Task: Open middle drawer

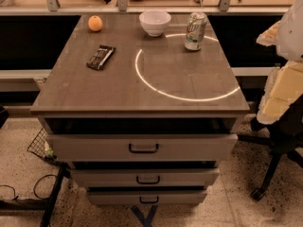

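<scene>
A grey-beige cabinet stands in the middle of the camera view with three drawers stacked under its top. The middle drawer (144,178) has a low flat front and a small dark pull handle (147,179). A thin dark gap shows above it. The taller top drawer (142,147) stands out a little from the cabinet, with a dark opening above its front. The lowest drawer (147,197) sits under the middle one. My arm hangs at the right edge, and my gripper (270,109) at its lower end is well to the right of the drawers and touches none of them.
On the cabinet top (94,89) lie an orange (95,23), a white bowl (155,22), a soda can (195,30) and a dark snack bar (101,56). An office chair base (274,160) stands at the right. A wire basket (41,147) and cables lie on the floor at the left.
</scene>
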Motion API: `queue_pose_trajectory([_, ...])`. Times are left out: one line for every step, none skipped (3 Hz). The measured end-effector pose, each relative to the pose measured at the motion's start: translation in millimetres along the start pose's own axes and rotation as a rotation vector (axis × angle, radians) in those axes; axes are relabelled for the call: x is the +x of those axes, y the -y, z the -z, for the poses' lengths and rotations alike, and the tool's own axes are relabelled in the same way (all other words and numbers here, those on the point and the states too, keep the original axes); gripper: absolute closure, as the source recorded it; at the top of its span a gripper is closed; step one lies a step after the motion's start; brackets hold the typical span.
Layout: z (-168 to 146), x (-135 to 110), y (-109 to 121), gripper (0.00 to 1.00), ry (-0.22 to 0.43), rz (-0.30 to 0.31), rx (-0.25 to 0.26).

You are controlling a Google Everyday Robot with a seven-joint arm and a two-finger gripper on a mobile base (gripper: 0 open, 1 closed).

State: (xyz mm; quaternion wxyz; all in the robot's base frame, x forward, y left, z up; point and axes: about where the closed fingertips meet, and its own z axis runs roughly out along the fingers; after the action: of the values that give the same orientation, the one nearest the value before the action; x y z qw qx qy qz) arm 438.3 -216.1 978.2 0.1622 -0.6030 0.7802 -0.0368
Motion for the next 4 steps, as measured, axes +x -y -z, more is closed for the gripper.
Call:
queue_pose_trajectory([0.0, 0.0, 0.0, 0.0, 0.0, 0.0, 0.0])
queue_pose_trajectory([-12.8, 7.7, -8.1, 0.0, -0.008, 0.008, 0.017])
queue_pose_trajectory([-49.9, 32.5, -30.0, 0.0, -0.032, 0.038, 0.033])
queue_pose_trajectory([-92.7, 52.0, -48.1, 0.0, -0.1, 0.111, 0.074])
